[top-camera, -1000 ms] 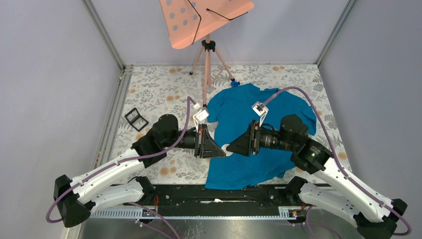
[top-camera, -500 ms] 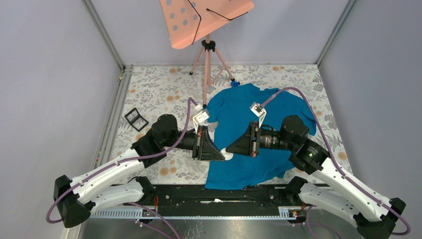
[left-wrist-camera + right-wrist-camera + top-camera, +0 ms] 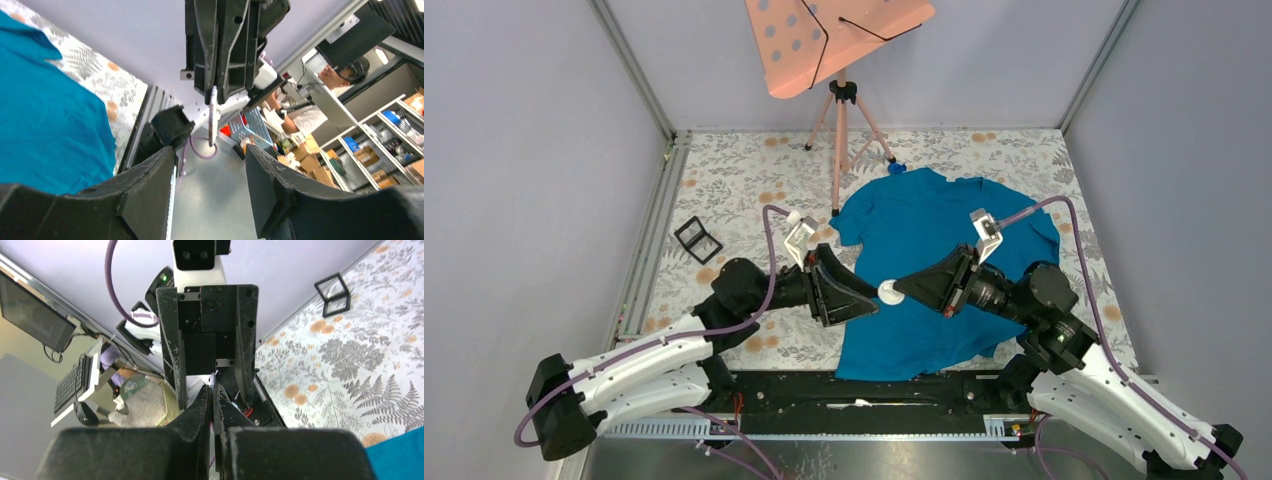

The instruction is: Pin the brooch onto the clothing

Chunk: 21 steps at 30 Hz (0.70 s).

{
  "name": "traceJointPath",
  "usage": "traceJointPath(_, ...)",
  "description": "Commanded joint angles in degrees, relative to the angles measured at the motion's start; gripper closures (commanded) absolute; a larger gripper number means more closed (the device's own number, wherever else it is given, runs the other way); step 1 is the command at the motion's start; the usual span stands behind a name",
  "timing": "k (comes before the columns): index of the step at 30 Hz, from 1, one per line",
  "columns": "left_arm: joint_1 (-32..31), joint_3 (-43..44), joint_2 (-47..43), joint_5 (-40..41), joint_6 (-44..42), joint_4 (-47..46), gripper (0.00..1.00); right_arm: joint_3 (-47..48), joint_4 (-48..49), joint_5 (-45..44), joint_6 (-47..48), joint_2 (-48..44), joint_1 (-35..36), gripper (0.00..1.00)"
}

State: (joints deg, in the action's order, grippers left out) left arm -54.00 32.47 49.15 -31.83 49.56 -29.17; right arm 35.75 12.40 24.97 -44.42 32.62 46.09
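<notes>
Below, floral tablecloth (image 3: 744,190) under clothing (image 3: 924,230); lilac walls (image 3: 524,150)

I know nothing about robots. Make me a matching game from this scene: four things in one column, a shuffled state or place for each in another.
1 left gripper
2 right gripper
3 T-shirt
4 black frame

A shut on the brooch
B near the table's left edge
C open
D teal, spread out

Pairs: 1-C, 2-A, 3-D, 4-B
</notes>
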Motion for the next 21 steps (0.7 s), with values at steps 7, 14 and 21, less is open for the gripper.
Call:
traceJointPath(7, -2.91, 0.01, 0.58, 13.34, 3.62, -12.88, 0.51, -1.03, 11.82, -8.71, -0.28, -1.21, 0.32, 1.00)
traceJointPath(14, -4.53, 0.78, 3.52, 15.54, 5.04, -14.43, 0.54, -0.94, 14.80, -8.73, -0.75, 0.52, 0.32, 1.00)
traceJointPath(21, -4.72, 0.56, 4.91, 17.00, 6.83, -17.81, 0.59, -1.18, 14.94, -8.62, -0.92, 0.86, 0.32, 1.00)
